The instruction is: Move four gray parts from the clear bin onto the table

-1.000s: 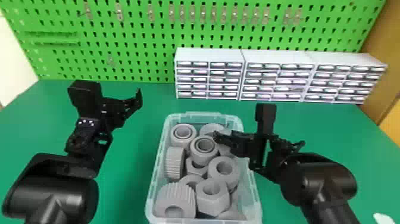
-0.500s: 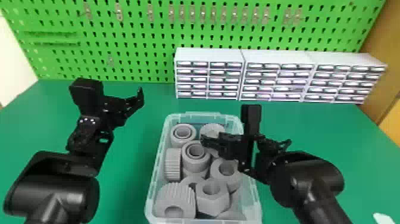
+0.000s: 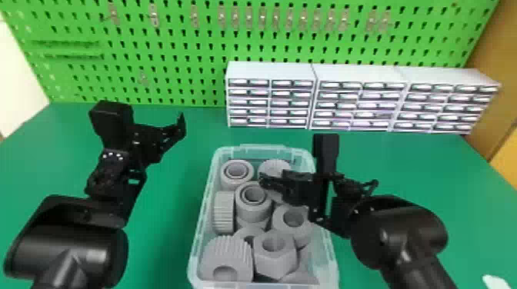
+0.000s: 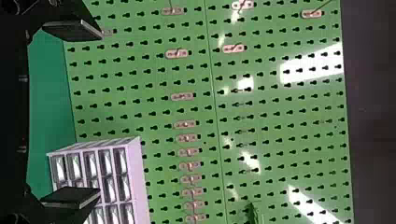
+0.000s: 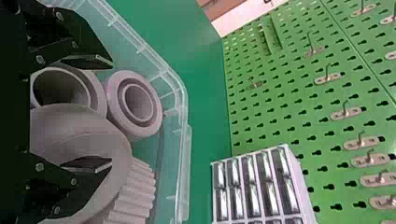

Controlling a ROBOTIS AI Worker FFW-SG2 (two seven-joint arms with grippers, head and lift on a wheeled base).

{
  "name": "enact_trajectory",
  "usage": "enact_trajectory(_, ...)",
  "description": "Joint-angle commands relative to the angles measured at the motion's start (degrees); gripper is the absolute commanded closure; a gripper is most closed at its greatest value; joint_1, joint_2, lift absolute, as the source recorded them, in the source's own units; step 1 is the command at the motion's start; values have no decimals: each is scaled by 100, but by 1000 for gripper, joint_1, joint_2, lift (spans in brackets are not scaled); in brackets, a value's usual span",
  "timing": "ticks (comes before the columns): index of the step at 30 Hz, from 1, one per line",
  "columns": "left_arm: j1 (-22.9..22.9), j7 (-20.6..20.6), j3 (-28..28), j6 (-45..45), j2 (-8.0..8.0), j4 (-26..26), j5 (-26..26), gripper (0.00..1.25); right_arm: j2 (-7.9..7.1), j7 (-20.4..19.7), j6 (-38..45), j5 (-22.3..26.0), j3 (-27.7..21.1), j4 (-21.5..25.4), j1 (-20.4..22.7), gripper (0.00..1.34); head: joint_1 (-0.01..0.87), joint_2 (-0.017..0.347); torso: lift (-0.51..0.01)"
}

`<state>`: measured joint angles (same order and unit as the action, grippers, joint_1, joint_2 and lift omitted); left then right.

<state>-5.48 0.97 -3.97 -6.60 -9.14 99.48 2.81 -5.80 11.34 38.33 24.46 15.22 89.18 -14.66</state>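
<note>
Several gray parts, among them a ring-shaped part and a hexagonal nut, lie in the clear bin. My right gripper is over the back right half of the bin, partly hiding parts beneath it. In the right wrist view my right gripper is open, with a large round gray part between and below its fingers and another ring part just past them. My left gripper hovers left of the bin, and in the left wrist view the left gripper stands open with nothing held.
White drawer cabinets stand behind the bin, before a green pegboard with metal hooks. The green table extends to both sides of the bin. A small white object lies at the front right corner.
My right gripper has moved left, farther over the bin. A ring part in the bin has shifted left and forward. The left arm has barely moved.
</note>
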Motion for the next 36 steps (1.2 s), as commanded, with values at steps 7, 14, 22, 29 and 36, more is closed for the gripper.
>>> enact_trajectory(7,12,9,10,-8,0,2,0,111,0,-79,509,-337,-353,662,218,512,678,34,-50)
enact_trajectory(14,4,9,10,-8,0,2,0,111,-9,-79,518,-266,-503,662,306,512,678,34,-50)
enact_trajectory(22,-14,9,-16,-17,0,2,0,111,0,-79,492,-275,-503,600,288,512,678,34,-50)
enact_trajectory(29,-5,9,-25,-26,0,2,0,111,-71,-70,316,15,-459,301,218,512,678,34,-50)
enact_trajectory(36,4,9,-25,-43,0,2,0,111,-106,-61,263,41,-309,152,95,515,678,34,-50)
